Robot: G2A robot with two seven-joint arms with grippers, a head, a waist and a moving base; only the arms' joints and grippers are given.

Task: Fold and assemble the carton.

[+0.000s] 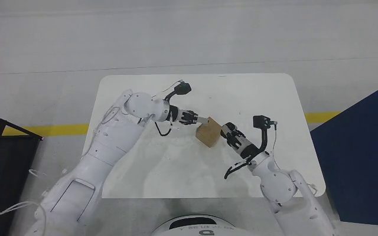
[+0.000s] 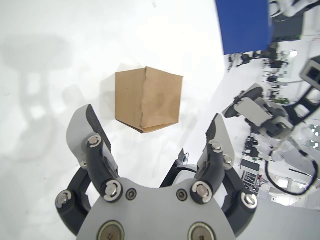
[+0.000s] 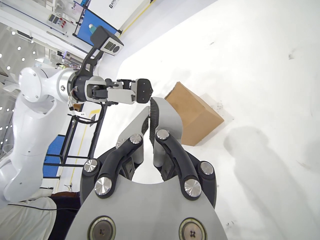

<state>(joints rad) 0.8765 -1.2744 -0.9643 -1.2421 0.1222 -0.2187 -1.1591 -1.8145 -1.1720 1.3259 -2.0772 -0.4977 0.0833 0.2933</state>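
A small brown carton, folded into a closed cube, stands on the white table near its middle. One face has a rough seam running down it. My left gripper is just off the carton's far-left corner. Its own view shows it open, fingers spread wide, not touching the box. My right gripper is close to the carton's right side. Its own view shows the fingers pressed together with nothing between them, beside the carton. The left gripper hangs just beyond.
A blue panel stands off the table's right edge and a black frame off the left. Bare table surface lies in front of the carton and behind it.
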